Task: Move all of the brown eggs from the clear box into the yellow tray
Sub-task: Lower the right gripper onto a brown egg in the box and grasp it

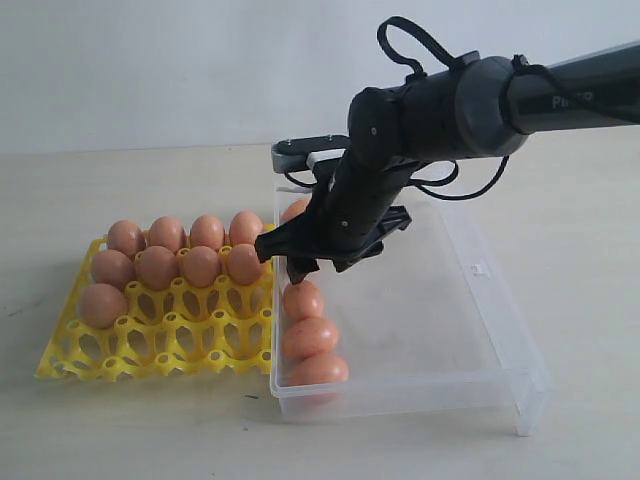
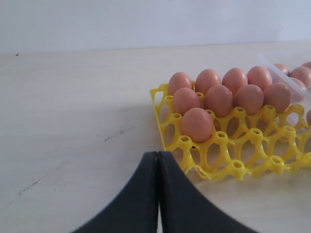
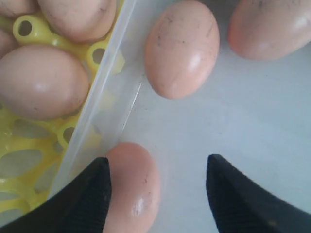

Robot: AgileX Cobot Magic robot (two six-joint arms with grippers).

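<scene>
Several brown eggs [image 1: 157,266] fill the far rows of the yellow tray [image 1: 150,350]. Three more [image 1: 309,337] lie along the left wall of the clear box [image 1: 450,330], and another [image 1: 293,210] shows behind the arm. My right gripper [image 1: 318,266] hangs open just above the box's left side. In the right wrist view the right gripper [image 3: 158,167] straddles one egg [image 3: 133,189], which lies beside one finger with a wide gap to the other. Two more eggs [image 3: 182,48] lie beyond it. My left gripper [image 2: 158,154] is shut and empty above the table near the tray [image 2: 233,167].
The tray stands directly against the box's left wall [image 3: 104,82]. The box's right part holds no eggs. Bare beige table [image 1: 120,430] surrounds both, with a white wall behind.
</scene>
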